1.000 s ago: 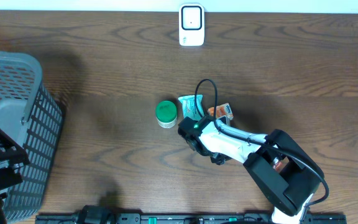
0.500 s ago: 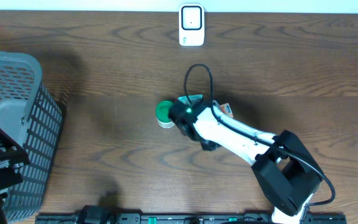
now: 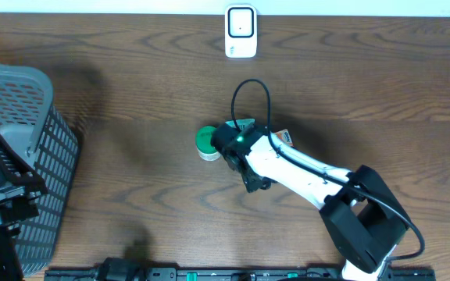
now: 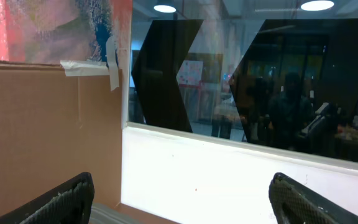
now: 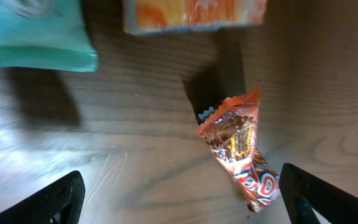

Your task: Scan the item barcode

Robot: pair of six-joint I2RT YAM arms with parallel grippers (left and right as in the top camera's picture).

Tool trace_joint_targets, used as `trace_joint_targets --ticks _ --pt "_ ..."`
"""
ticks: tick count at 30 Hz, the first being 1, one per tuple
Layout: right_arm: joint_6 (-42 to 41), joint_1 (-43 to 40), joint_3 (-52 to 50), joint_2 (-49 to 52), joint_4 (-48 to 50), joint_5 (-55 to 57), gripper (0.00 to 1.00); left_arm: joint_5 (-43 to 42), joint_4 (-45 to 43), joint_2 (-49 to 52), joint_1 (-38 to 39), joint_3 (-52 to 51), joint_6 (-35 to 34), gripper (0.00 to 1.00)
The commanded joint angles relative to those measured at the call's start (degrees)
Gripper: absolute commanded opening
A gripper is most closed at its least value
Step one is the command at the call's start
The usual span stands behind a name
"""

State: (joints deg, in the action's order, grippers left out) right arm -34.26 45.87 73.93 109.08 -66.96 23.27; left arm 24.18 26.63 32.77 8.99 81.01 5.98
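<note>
Right gripper point(image 5: 188, 199): jaws wide — orange packet point(image 5: 240, 152) beneath, your view blurred.
Left gripper point(image 4: 182, 202): spread apart.
Teal pouch point(image 5: 33, 37): cut off, far left.

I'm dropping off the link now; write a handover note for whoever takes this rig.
Left pincer: open, empty, beside the basket.
Right pincer: open, empty, above a small orange wrapper lying on the table.
Teal packet, orange-yellow pack and green-lidded jar lie nearby; scanner at the far edge.
Done: nothing is held or at the scanner.
To do: grasp an item, show its barcode to the scanner.
</note>
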Motion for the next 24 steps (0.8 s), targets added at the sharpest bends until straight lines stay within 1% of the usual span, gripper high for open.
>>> trace_joint_targets --ticks 1,7,12,16,17,20,22,23,24 --pt "-4.79 -0.57 -3.80 1.05 2.03 4.94 0.96 0.31 -0.42 -0.52 -0.31 -0.07 -0.46 0.90" --pt "-5.57 -1.60 -6.64 1.75 5.84 6.51 0.97 0.31 -0.42 -0.55 -0.31 -0.07 -0.48 0.90" --pt "-8.20 -4.02 -7.10 3.93 6.08 7.82 0.94 0.31 -0.39 -0.61 -0.31 -0.07 -0.46 0.90" --pt "-8.61 -5.90 -7.13 6.58 6.03 7.96 0.86 0.33 -0.37 -0.87 -0.31 -0.07 -0.46 0.90" --pt "-8.61 -6.29 -7.13 7.28 6.03 7.93 0.81 0.33 -0.37 -0.87 -0.31 -0.07 -0.46 0.90" --pt "-8.61 -6.78 -7.15 8.68 5.81 7.67 0.35 0.33 -0.35 -0.87 -0.31 -0.07 -0.46 0.90" --pt "-8.57 -6.78 -7.15 8.90 5.79 7.26 0.08 0.33 -0.35 -0.87 -0.31 -0.07 -0.46 0.90" --pt "-8.57 -6.73 -7.13 8.90 5.79 7.26 0.01 0.33 -0.35 -0.87 -0.31 -0.07 -0.46 0.90" --pt "-8.57 -6.71 -7.08 8.87 5.64 7.28 0.01 0.33 -0.35 -0.87 -0.31 -0.07 -0.46 0.90"
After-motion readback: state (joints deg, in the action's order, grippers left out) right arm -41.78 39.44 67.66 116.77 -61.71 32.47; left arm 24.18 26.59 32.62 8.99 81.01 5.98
